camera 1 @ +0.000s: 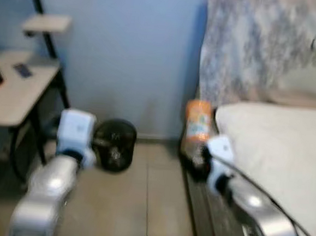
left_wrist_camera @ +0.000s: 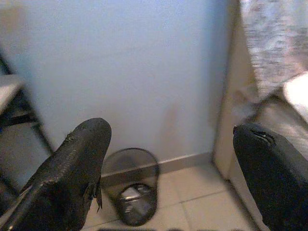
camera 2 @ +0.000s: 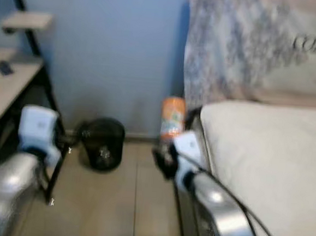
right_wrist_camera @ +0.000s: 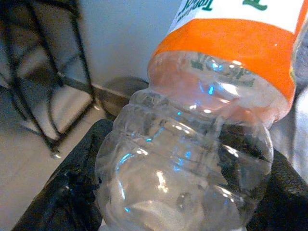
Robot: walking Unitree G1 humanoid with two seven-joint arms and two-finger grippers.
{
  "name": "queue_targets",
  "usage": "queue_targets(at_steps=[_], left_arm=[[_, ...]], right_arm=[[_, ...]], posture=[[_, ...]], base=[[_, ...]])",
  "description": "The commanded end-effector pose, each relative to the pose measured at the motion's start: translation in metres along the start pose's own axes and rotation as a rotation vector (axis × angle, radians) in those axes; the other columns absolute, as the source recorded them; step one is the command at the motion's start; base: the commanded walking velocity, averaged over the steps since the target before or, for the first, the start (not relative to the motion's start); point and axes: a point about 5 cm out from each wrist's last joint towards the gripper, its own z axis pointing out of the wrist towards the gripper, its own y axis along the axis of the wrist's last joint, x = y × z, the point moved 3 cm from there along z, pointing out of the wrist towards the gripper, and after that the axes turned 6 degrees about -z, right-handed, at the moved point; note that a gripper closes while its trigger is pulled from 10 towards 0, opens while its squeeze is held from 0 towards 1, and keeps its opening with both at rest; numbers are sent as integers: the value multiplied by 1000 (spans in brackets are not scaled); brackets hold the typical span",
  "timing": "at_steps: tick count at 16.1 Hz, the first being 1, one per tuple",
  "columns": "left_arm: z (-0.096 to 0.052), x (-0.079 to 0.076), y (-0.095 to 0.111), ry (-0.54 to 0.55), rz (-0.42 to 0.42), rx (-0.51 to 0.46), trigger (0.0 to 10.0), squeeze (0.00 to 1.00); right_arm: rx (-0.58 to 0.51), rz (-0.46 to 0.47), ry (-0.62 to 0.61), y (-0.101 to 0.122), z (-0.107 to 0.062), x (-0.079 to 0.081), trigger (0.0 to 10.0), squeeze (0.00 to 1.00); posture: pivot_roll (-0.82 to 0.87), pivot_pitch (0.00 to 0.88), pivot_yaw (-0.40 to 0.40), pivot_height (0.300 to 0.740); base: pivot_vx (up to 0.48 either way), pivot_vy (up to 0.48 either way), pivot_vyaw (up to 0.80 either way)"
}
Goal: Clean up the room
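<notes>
bin by wall, between desk left, bed right

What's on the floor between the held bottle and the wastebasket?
Bare tile floor, seen in the left eye view, separates the bottle in the right gripper from the black mesh wastebasket.

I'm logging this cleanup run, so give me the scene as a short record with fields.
setting: tiled floor by a blue wall, bed on the robot's right
right gripper: shut on a clear plastic bottle with an orange label
left gripper: open, empty, pointed toward the bin
bin: black mesh, on the floor at the wall
side table: robot's left
</notes>
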Motion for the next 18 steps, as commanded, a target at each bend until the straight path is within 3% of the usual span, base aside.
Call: queue_targets(at_steps=[1,6,11,18], left_arm=[[-2,9,2,21,18,-10,10000,0],[-3,11,-2,6,21,-5,10000,0],[-2,10,-3,-4,26,-2,10000,0],[-2,9,-6,-27,38,18,10000,0]], right_arm=[[-16,6,5,6,2,2,10000,0],[-12,-13,34,5,4,6,10000,0],[-12,-25,67,5,5,12,10000,0],[3,-10,37,4,5,4,10000,0]], posture=[[-44,0,3,740],[-41,0,7,740],[-43,0,10,740],[-47,0,11,740]], base=[[398,0,0],[388,0,0],[382,0,769],[379,0,0]])
